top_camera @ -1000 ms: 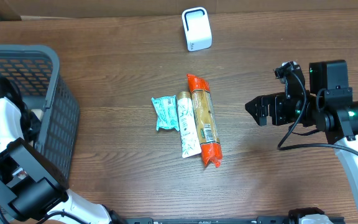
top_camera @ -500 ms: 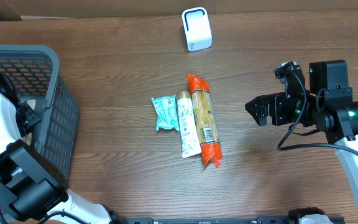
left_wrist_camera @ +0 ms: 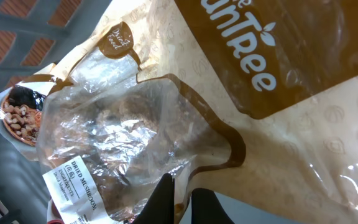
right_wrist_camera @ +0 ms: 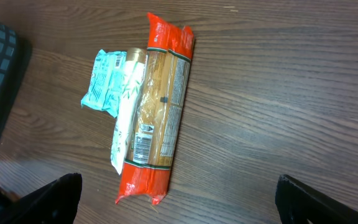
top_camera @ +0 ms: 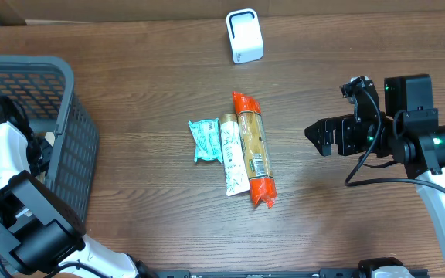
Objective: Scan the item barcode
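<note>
In the left wrist view a tan and clear bag of dried mushrooms (left_wrist_camera: 166,118) fills the frame, and my left gripper (left_wrist_camera: 183,191) is shut on its lower edge. A white label (left_wrist_camera: 72,185) sits on the bag's corner. Seen from overhead, the left arm (top_camera: 2,150) reaches down into the grey basket (top_camera: 72,147), hiding the gripper and bag. My right gripper (top_camera: 321,137) hovers open right of three packets lying side by side: a red-ended pasta packet (top_camera: 253,150), a white packet (top_camera: 232,154) and a teal packet (top_camera: 204,139). The white scanner (top_camera: 244,35) stands at the back.
The basket takes up the left side of the table. In the right wrist view the pasta packet (right_wrist_camera: 160,118) shows a barcode (right_wrist_camera: 143,144). Cardboard walls line the back edge.
The left arm has shifted slightly inside the basket and back. The right arm and the packets have not moved.
</note>
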